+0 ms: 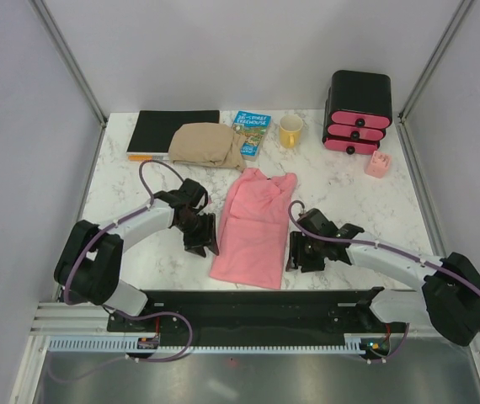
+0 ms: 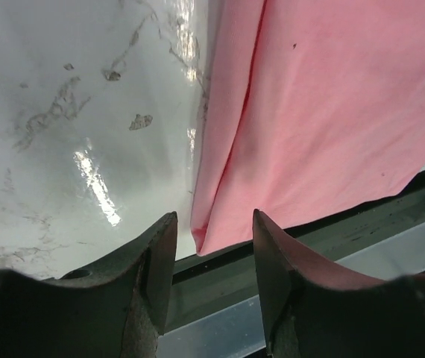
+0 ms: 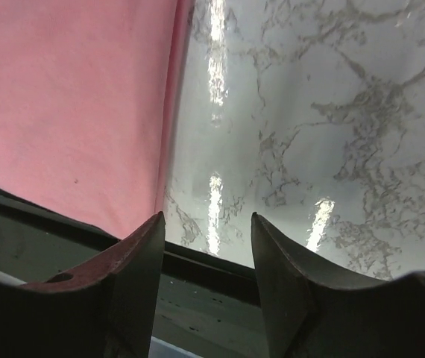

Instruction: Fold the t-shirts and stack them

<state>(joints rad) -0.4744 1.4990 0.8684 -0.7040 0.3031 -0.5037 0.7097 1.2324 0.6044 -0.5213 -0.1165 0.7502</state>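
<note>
Garment: one salmon-pink short-sleeved t-shirt of thin soft cloth is laid near the middle of the white, grey-veined marble table. It is folded lengthwise into a long narrow panel. The neck end is pointed toward the far side. The hem is set close to the near edge, just beside the black base rail.

Left gripper: placed just beside the left long edge of the t-shirt, toward the hem. In the left wrist view its black fingers are seen spread apart with nothing clamped. The folded left edge and hem corner of the t-shirt are seen in line with the gap. Contact with the cloth cannot be told.

Right gripper: placed just beside the right long edge. In the right wrist view its fingers are likewise apart and nothing is held. Bare marble is seen past the gap, and the t-shirt lies off to one side.

Far side of the table:
- a flat black rectangular item
- a crumpled tan cloth touching it
- a small blue paperback book
- a yellow mug
- a black box with pink drawer fronts
- a small pink object, too small to identify
</note>
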